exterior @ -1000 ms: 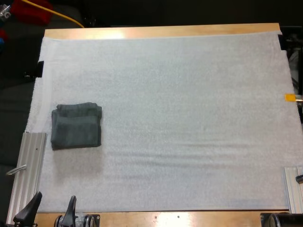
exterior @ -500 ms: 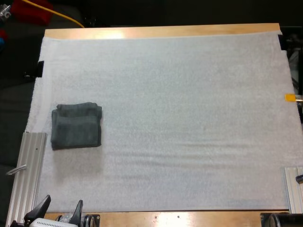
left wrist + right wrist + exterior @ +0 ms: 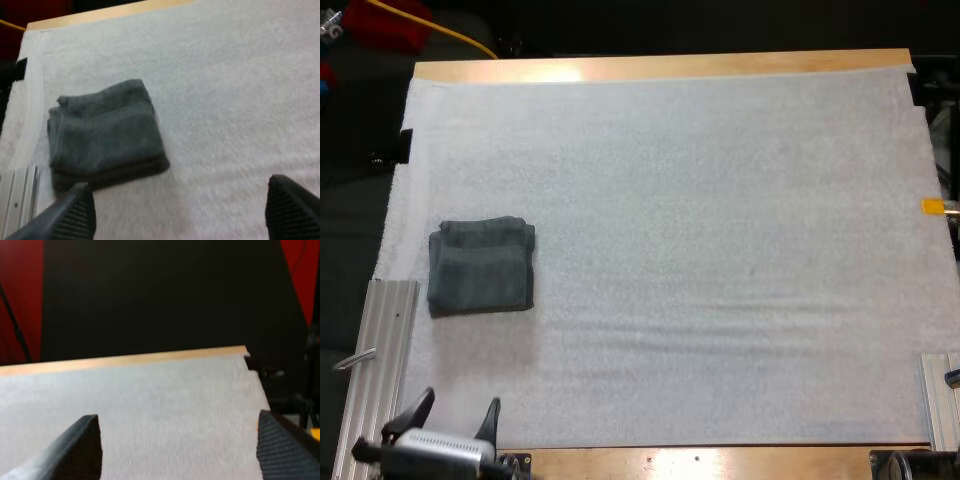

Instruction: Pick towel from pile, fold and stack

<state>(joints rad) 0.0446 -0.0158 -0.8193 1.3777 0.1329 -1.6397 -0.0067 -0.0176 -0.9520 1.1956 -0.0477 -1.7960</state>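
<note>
Folded dark grey-green towel [image 3: 481,265] is lying flat on the white mat [image 3: 700,250], w/ its edges fairly square and a thicker fold along its far side. Left gripper [image 3: 460,400] is on the near side of the towel, well apart from it, right at the mat's near edge. Its two black fingers stand wide apart w/ nothing between them. From the left wrist view the towel [image 3: 105,132] sits just beyond the left gripper [image 3: 182,210], closer to one finger [image 3: 75,217] than the other, no contact. A ribbed metal rail [image 3: 385,360] runs just beside the towel's near-left corner, off the mat's edge. Right gripper [image 3: 180,442] is short of the mat, fingers spread and gripping nothing, w/ the wooden table [image 3: 125,360] edge ahead of it
</note>
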